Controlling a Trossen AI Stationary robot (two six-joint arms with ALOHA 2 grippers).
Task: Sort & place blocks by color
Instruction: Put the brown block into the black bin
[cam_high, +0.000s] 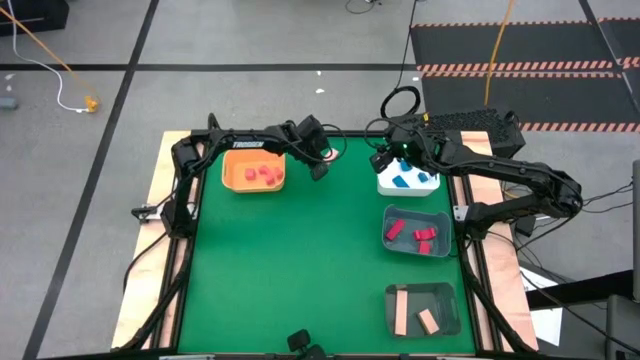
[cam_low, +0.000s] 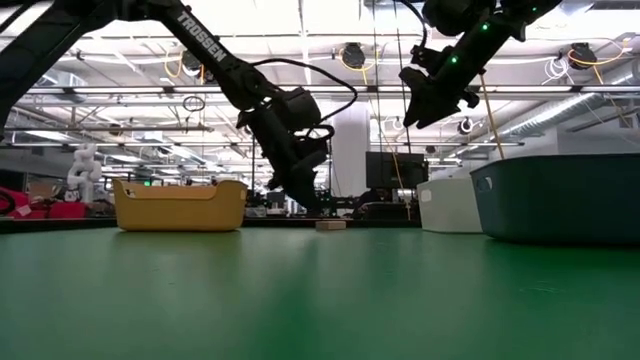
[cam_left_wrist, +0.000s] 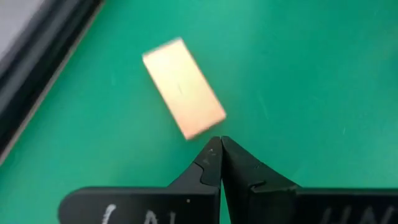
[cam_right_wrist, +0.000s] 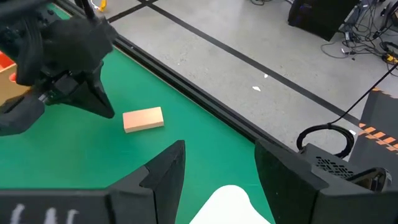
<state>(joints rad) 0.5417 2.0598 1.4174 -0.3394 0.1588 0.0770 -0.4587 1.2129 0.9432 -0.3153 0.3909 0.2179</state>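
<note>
A pale tan wooden bar (cam_left_wrist: 183, 87) lies flat on the green table near its far edge; it also shows in the right wrist view (cam_right_wrist: 143, 119) and the low view (cam_low: 330, 225). My left gripper (cam_left_wrist: 221, 142) is shut and empty, its tips pointing down just beside one end of the bar and a little above the table (cam_low: 310, 205). My right gripper (cam_right_wrist: 217, 168) is open and empty, raised above the white tray (cam_high: 405, 182), which holds blue blocks. Red blocks lie in the orange tray (cam_high: 253, 172) and in a grey tray (cam_high: 418, 232). Tan bars lie in another grey tray (cam_high: 422, 308).
The black table frame (cam_right_wrist: 205, 99) runs just behind the tan bar at the far edge. The orange tray stands at the far left; the white tray and the two grey trays line the right side. Green mat (cam_high: 300, 260) spreads between them.
</note>
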